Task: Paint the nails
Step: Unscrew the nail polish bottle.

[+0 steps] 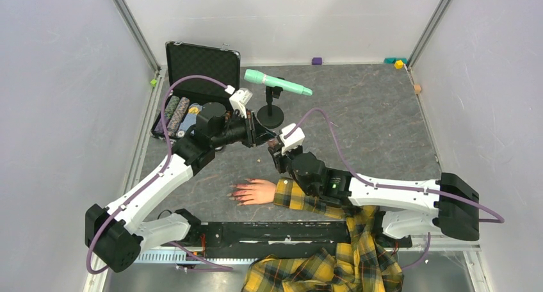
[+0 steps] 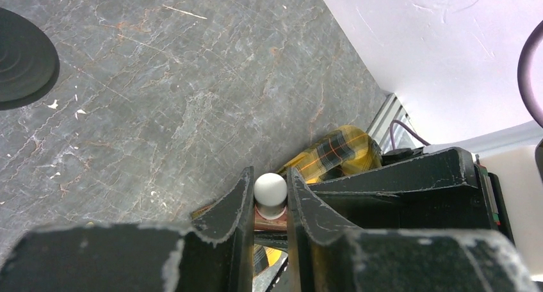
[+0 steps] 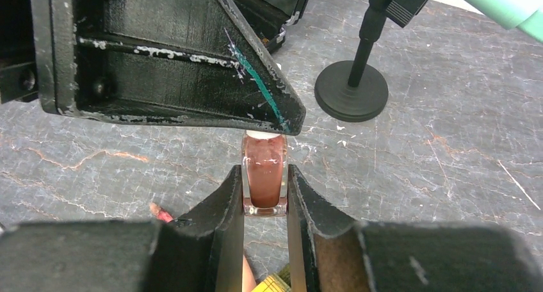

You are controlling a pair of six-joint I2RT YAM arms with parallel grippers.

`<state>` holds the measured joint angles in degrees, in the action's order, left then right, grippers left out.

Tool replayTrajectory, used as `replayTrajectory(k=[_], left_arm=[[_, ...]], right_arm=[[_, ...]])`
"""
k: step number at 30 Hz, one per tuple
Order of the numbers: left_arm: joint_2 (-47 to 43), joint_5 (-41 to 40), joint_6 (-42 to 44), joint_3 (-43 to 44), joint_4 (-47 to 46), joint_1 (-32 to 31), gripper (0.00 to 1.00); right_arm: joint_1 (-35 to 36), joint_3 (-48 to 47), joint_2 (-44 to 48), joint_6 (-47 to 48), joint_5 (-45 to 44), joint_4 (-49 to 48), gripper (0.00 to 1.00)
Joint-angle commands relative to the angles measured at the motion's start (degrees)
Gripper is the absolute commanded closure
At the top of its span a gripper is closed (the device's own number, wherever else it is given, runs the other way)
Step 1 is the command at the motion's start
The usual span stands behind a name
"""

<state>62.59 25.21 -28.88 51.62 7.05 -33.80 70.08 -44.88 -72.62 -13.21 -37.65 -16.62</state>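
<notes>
Nails (image 1: 237, 193) on mannequin hand (image 1: 257, 191), flat on table (image 1: 384, 125) | right gripper (image 3: 264, 177) clamped on polish bottle (image 3: 264, 186) | left gripper (image 2: 269, 177) pinching its white cap (image 2: 269, 189) | step: uncapping, probably | next: twist cap, pull straight off

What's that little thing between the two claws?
A polish bottle: the right gripper clamps its glass, the left gripper pinches its white cap. Both wrist views show it.
</notes>
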Motion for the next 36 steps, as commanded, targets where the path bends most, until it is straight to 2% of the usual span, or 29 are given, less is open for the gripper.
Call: replayTrajectory(k=[1, 5, 7, 9, 14, 17, 21, 26, 32, 36], left_arm=[[-1.37, 3.47, -0.54, 0.99, 2.39, -0.22, 0.73], [-6.11, 1.11, -0.08, -1.15, -0.32, -0.11, 0.27], [-8.64, -1.19, 0.34, -1.89, -0.9, -0.04, 0.1], [-11.0, -4.0, 0.82, -2.55, -0.97, -0.05, 0.01], [-15.68, -7.11, 1.6, -4.29, -2.82, 0.02, 0.0], [-17.22, -5.77, 1.69, -5.44, -5.39, 0.03, 0.0], [-17.96, -2.91, 1.16, -6.22, -8.45, 0.05, 0.0], [-17.77, -0.09, 0.4, -6.41, -10.33, 0.0, 0.0], [-18.49, 4.56, -0.64, -7.42, -14.65, 0.03, 0.0], [-17.83, 9.35, -1.85, -7.75, -17.94, 0.01, 0.0]], right_arm=[[-0.56, -2.57, 1.93, 1.95, -6.39, -6.52, 1.0], [-0.7, -1.07, 2.93, 2.65, -7.26, -7.45, 1.0], [-0.83, -0.74, 3.22, 2.67, -7.51, -7.57, 1.0], [-0.98, -0.56, 3.36, 2.85, -7.7, -7.51, 1.0], [-2.21, -0.51, 4.37, 3.19, -4.79, -6.07, 1.0], [-4.53, -1.12, 5.8, 3.33, 4.81, -4.09, 1.0], [-9.1, -0.94, 8.42, 2.72, 23.36, -2.98, 1.0], [-14.58, 2.23, 11.43, -0.58, 44.17, -8.04, 1.0], [-16.89, 3.15, 11.8, -3.47, 59.32, -12.91, 1.0], [-17.42, 3.63, 11.38, -5.3, 63.9, -15.91, 1.0]])
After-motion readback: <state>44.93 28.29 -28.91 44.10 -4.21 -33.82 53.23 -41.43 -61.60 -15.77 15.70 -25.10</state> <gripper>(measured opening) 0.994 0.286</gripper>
